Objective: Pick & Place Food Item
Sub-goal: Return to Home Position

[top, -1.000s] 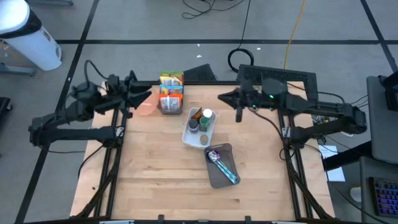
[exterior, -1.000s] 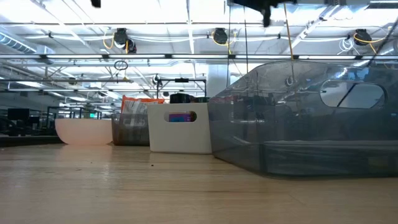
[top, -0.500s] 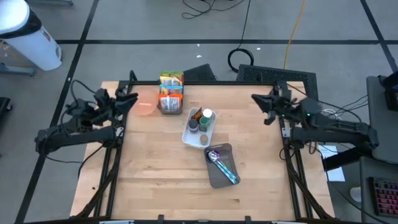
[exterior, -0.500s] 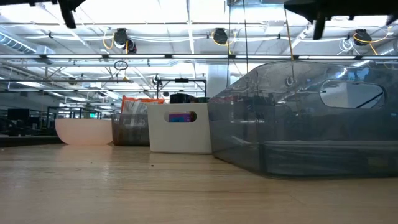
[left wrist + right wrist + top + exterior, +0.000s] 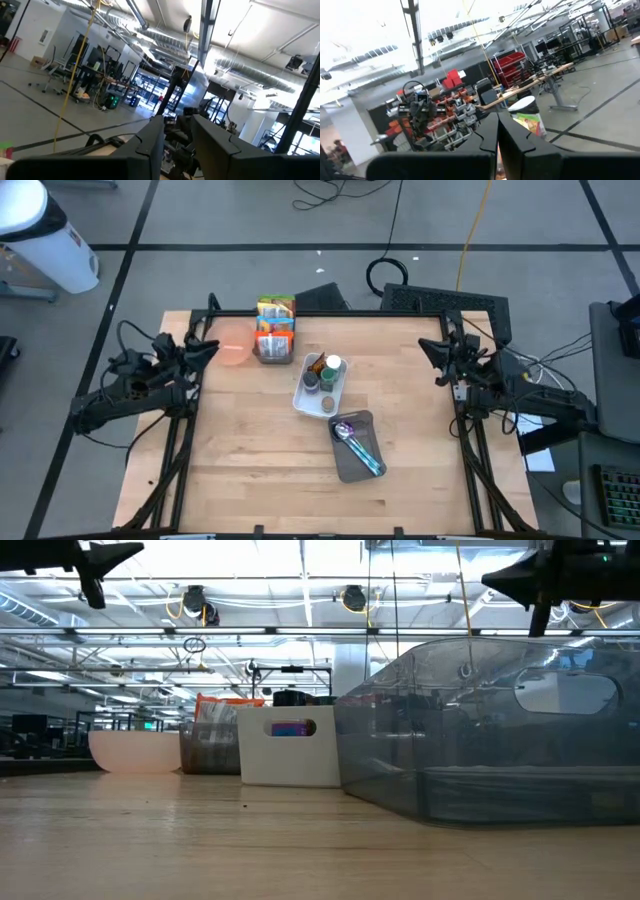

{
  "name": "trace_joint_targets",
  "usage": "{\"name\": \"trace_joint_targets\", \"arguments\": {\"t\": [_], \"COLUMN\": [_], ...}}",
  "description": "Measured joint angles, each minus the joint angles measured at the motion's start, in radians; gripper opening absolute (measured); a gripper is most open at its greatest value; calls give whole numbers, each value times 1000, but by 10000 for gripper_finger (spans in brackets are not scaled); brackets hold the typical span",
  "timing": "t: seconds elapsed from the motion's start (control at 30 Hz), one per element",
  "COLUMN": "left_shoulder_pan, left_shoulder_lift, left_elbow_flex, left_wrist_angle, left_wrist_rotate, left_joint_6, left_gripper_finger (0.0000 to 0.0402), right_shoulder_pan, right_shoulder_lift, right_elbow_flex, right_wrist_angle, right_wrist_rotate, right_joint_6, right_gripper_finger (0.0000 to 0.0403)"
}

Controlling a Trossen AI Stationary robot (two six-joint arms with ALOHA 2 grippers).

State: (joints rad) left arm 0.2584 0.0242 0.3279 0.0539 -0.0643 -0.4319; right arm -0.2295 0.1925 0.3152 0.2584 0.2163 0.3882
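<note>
At the left edge of the surface, toward the back: left tool, raised clear of the wood, fingers parted by a narrow gap and gripping nothing. Opposite, at the right edge: right tool, likewise raised, fingers pressed together on nothing. Both apart from the containers in the middle, the left one nearest the pink bowl.

Food items all boxed, as far as can be seen. Seasoning bottles standing in the white bin near the centre. Noodle packs packed into the top black bin toward the back, just beside the pink bowl. Nearer the front, just beside the white bin, a grey bin with something purple and blue inside, too small to name. Nothing loose on the bare wood.

Looks like finished sorting, with only the fold to rest left to do.

Risks from here, judged small but real:
- Could clip the pink bowl or the top black bin through an inward swing of the left arm, those being the nearest things to it.
- Could snag the loose cables looped beside each arm during folding, and so drag a joint off its path.
- Could topple the bottles through any knock to the white bin, probably light enough to slide.

Best avoided by pulling straight back and up, away from the middle.
</note>
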Motion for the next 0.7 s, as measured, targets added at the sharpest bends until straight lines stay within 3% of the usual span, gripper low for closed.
{"name": "trace_joint_targets", "arguments": {"t": [0.23, 0.37, 0.7], "left_shoulder_pan": [1, 1, 1], "left_shoulder_lift": [-19, -18, -18], "left_elbow_flex": [1, -1, -28], "left_wrist_angle": [-84, -197, -217], "left_wrist_rotate": [-4, -58, -73], "left_joint_6": [35, 0, 29], "left_gripper_finger": [93, 93, 92], "right_shoulder_pan": [0, 0, 0], "right_shoulder_lift": [-96, -127, -151], "right_elbow_flex": [-102, -141, -244], "right_wrist_angle": [27, 28, 30], "right_wrist_rotate": [1, 26, 69], "right_joint_6": [24, 31, 98], "right_gripper_finger": [0, 0, 0]}}
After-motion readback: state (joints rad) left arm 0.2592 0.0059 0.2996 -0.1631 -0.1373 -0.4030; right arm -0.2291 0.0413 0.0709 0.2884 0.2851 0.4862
